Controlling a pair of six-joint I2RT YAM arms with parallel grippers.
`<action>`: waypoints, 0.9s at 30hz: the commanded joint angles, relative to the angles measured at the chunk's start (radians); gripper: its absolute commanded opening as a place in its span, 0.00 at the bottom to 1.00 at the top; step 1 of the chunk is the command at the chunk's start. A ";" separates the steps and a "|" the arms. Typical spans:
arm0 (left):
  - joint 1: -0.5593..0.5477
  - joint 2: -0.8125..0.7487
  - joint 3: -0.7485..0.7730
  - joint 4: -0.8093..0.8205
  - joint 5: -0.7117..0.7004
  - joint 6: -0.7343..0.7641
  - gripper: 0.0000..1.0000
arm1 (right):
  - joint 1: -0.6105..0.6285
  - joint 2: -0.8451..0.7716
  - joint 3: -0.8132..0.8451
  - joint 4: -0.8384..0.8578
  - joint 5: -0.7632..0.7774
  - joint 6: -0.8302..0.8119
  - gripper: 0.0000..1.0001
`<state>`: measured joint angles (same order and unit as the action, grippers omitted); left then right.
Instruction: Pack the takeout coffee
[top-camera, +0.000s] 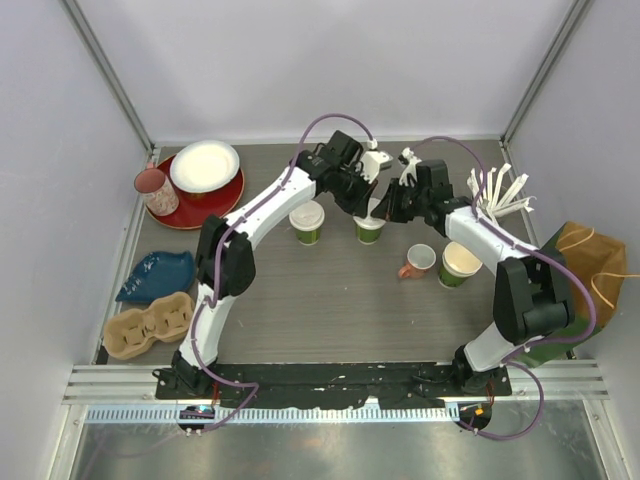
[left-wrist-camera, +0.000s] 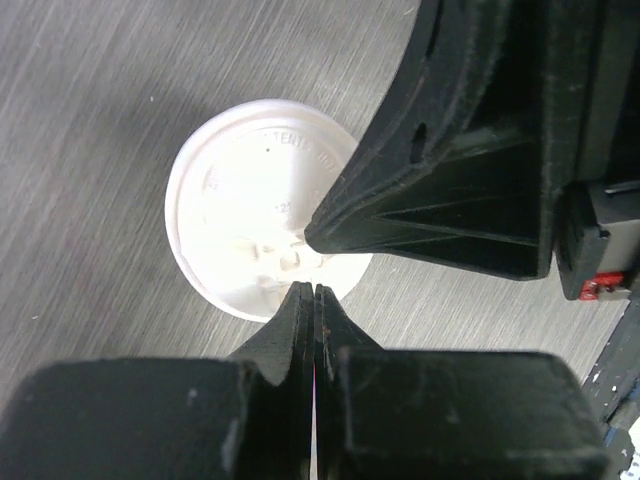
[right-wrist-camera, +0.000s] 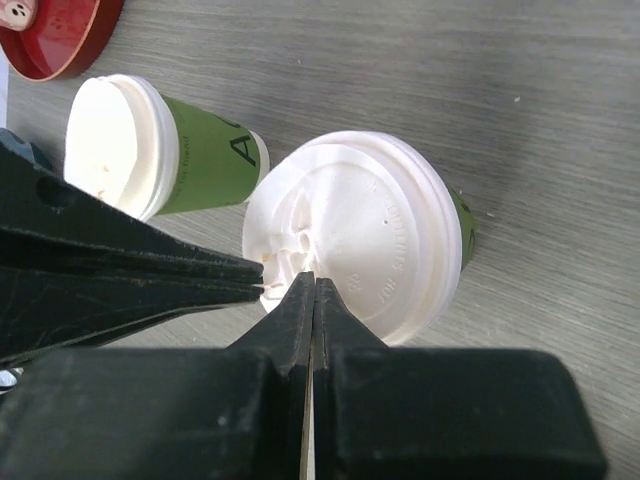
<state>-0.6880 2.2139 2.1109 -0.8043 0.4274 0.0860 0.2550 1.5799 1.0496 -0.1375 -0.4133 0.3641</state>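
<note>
- The right lidded cup (top-camera: 369, 232), green paper under a white lid (right-wrist-camera: 370, 240), stands upright mid-tabletop (top-camera: 330, 300). Raised lettering rings the lid, too faint to read whole.
- The left lidded cup (right-wrist-camera: 205, 150) stands upright just left of the right lidded cup, not touching it. A dark capital "A" shows on its green side; the rest of the print is turned away.
- The left end effector (left-wrist-camera: 313, 292) is pinched closed and empty, its tips over that right cup's lid by the sip spout.
- The right end effector (right-wrist-camera: 313, 282) is likewise closed on nothing, its tips beside the other's over the same lid.
- A pink-handled mug (top-camera: 420, 260) and a lidless green cup (top-camera: 460, 264) sit right of the right lidded cup, nearer the arm bases.
- A cardboard carrier (top-camera: 148, 325) lies well to its left.
</note>
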 joint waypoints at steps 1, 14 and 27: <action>-0.001 -0.040 0.102 -0.052 0.013 0.015 0.00 | 0.000 -0.066 0.134 -0.066 0.002 -0.034 0.01; 0.013 0.062 0.150 -0.016 -0.085 0.026 0.00 | -0.022 0.037 0.172 -0.080 0.074 -0.050 0.01; 0.013 0.017 0.038 0.014 -0.076 0.044 0.00 | -0.046 0.039 0.090 -0.063 0.034 -0.036 0.01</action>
<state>-0.6792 2.2829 2.1628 -0.7494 0.3634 0.1135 0.2073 1.6482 1.0966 -0.0906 -0.4156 0.3527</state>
